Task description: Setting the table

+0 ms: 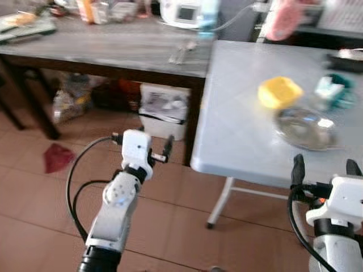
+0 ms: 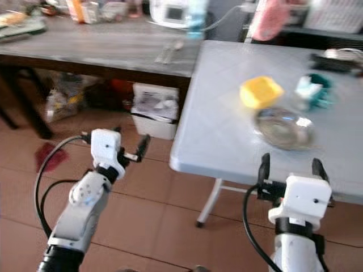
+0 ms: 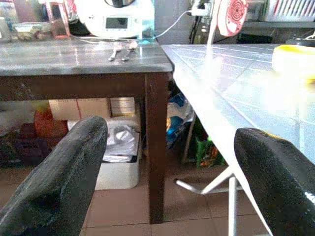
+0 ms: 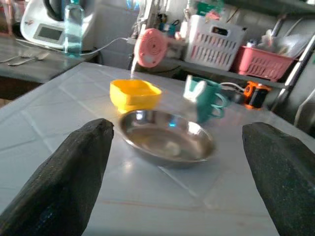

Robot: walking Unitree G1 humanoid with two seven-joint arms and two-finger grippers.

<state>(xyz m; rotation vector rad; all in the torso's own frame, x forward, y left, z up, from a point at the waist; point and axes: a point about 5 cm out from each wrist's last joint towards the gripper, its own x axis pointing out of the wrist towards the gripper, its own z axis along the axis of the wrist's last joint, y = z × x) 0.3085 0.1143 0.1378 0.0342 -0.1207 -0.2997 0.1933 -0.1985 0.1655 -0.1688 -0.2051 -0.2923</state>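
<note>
With both grippers empty and spread wide, the right gripper (image 2: 289,165) hovering at the grey table (image 1: 238,130) edge, a hasty reach could shove the steel plate (image 4: 167,137) (just beside the yellow bowl (image 4: 135,94)) into it.

"Where are you steering?"
"A home kitchen: you've got a white countertop appliance (image 1: 180,11) on the far dark wooden table (image 1: 85,48), plastic baskets (image 4: 213,34) shelved right, terracotta floor tiles (image 1: 170,221) near."
</note>
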